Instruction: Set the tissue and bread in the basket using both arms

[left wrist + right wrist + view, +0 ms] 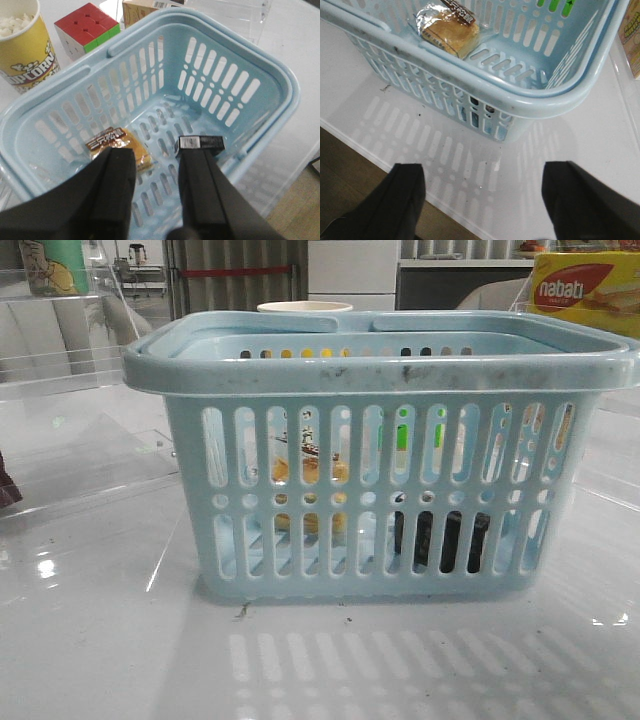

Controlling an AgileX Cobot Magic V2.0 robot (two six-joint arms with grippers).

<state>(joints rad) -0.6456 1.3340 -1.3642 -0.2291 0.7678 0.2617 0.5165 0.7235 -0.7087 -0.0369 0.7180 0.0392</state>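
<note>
The pale blue basket stands in the middle of the table. The bread in its clear wrapper lies on the basket floor; it also shows in the left wrist view and in the right wrist view. The black tissue pack lies on the floor beside it, also seen from the left wrist. My left gripper is open and empty above the basket. My right gripper is wide open and empty over the table in front of the basket. Neither gripper shows in the front view.
A popcorn cup, a colour cube and a carton stand behind the basket. A yellow-red nabati box is at the back right. A clear acrylic stand is at the left. The table's front edge is near my right gripper.
</note>
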